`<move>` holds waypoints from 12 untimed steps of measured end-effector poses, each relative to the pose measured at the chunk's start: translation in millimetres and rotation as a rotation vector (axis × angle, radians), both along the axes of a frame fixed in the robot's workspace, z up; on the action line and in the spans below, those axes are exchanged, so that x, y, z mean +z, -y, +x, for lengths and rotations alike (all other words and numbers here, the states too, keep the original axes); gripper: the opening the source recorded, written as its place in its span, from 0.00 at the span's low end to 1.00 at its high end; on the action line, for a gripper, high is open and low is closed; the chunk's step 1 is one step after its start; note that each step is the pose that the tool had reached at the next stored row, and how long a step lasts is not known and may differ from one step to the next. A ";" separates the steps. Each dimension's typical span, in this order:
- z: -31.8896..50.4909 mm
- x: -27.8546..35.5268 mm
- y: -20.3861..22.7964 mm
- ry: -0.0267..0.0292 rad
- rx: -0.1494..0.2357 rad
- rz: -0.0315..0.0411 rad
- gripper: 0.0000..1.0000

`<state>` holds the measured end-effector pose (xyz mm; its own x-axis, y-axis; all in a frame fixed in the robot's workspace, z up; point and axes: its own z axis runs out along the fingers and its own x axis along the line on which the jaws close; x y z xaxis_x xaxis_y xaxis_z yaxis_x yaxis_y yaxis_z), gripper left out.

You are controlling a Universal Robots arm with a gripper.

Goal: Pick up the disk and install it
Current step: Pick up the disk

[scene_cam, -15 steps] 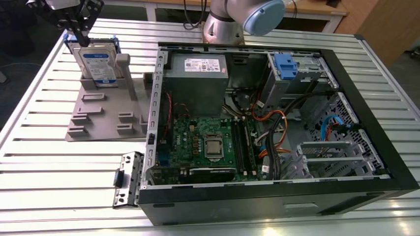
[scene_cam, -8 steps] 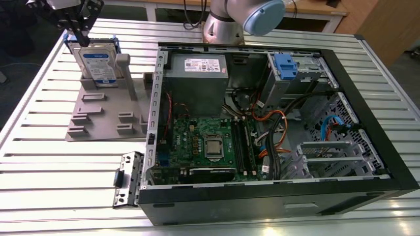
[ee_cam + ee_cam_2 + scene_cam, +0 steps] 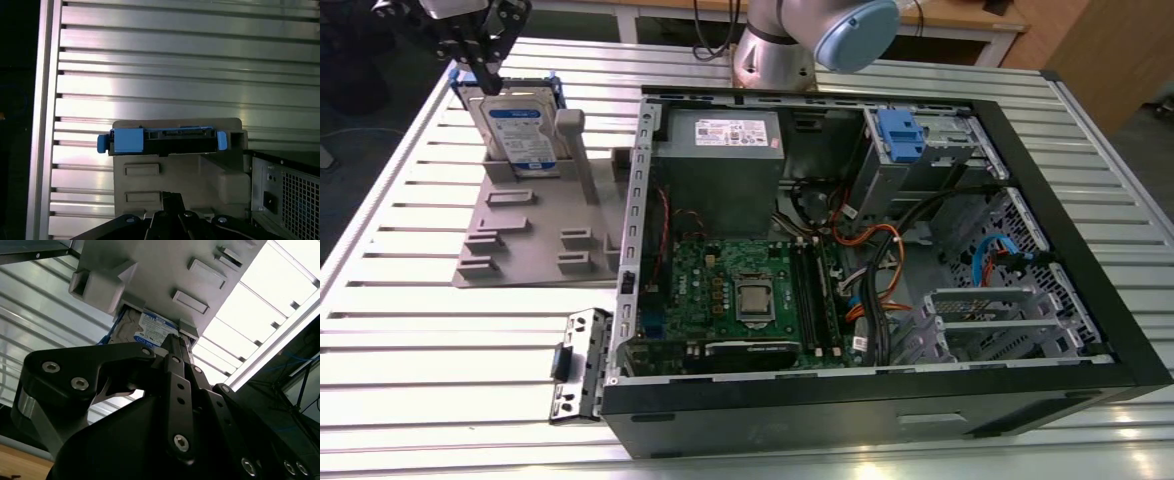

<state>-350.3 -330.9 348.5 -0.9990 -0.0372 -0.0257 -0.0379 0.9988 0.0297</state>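
Pick-up stage, disk not yet lifted. The gripper (image 3: 486, 76) is hanging directly over the upper edge of the disk (image 3: 520, 125), and its fingers appear to be pressed together with nothing between them; in the second wrist view the gripper (image 3: 171, 339) is pointing straight at the label face of the disk (image 3: 150, 329).

The disk is standing on edge in a slot of a grey holder (image 3: 534, 230), which is lying near the table's far corner on the exterior view's left. The open computer case (image 3: 854, 412) is occupying the middle of the table (image 3: 427, 340) and the side toward the exterior view's right; the blue-fronted drive cage (image 3: 914, 150) is sitting near the case's far edge.

By judgement, the grasp is calling for the fingers to part enough to straddle the drive's thin body, and for a straight pull out of the slot.

Materials: the disk is a flat silver metal slab with a white-and-blue label, and the first wrist view is showing its glossy blue plastic bracket (image 3: 165, 140). The holder is matt, blocky and stepped. The table is ribbed, reflective metal.
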 end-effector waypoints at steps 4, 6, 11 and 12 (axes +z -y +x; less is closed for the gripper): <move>0.0 0.0 0.0 0.0000 0.013 0.0000 0.10; 0.0 0.0 0.0 -0.0001 0.019 0.0000 0.10; 0.0 -0.1 0.0 -0.0001 0.031 0.0000 0.10; 0.0 -0.2 0.0 0.0000 0.032 0.0000 0.10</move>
